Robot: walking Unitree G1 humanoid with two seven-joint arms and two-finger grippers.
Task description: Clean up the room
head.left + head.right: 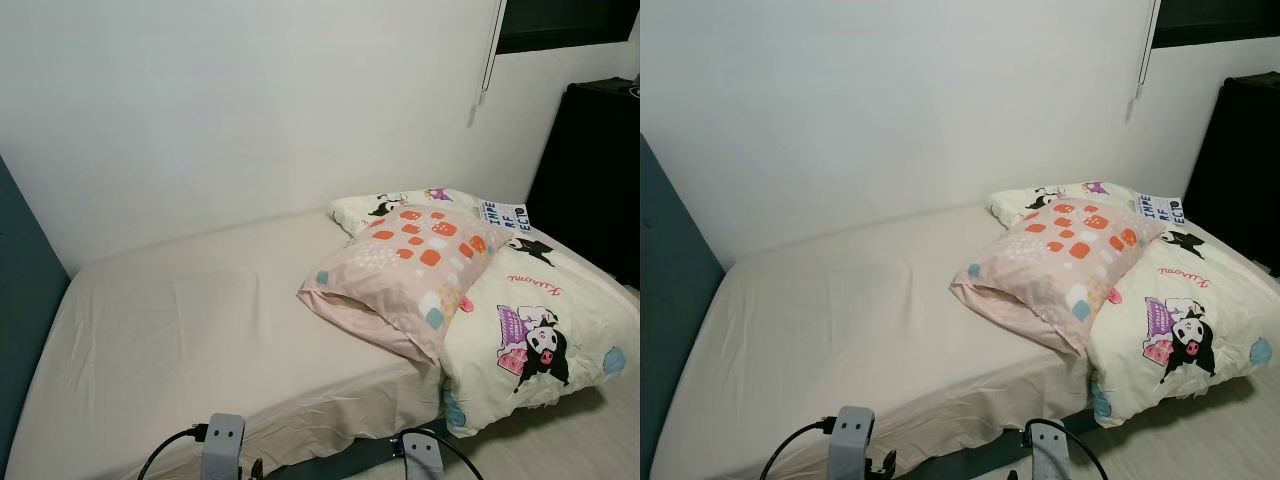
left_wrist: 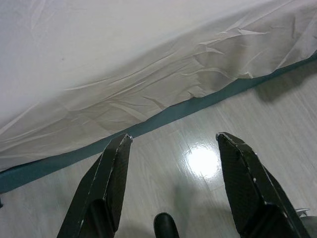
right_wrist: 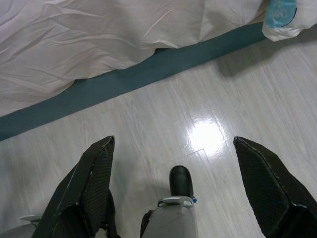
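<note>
A bed (image 1: 180, 330) with a wrinkled cream sheet runs along the white wall. A black cabinet (image 1: 590, 170) stands beyond the bed's far end. The cartoon-print duvet (image 1: 540, 320) is bunched at that end, the spotted pink pillow (image 1: 405, 275) leaning on it. Both arms hang beside the bed's near edge; left gripper (image 2: 171, 144) and right gripper (image 3: 173, 144) spread wide, empty, above pale floor.

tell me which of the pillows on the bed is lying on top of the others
The pink pillow with orange and white patches. It rests tilted across the cream cartoon-print bedding, and a cream cartoon-print pillow lies behind it by the wall.
</note>
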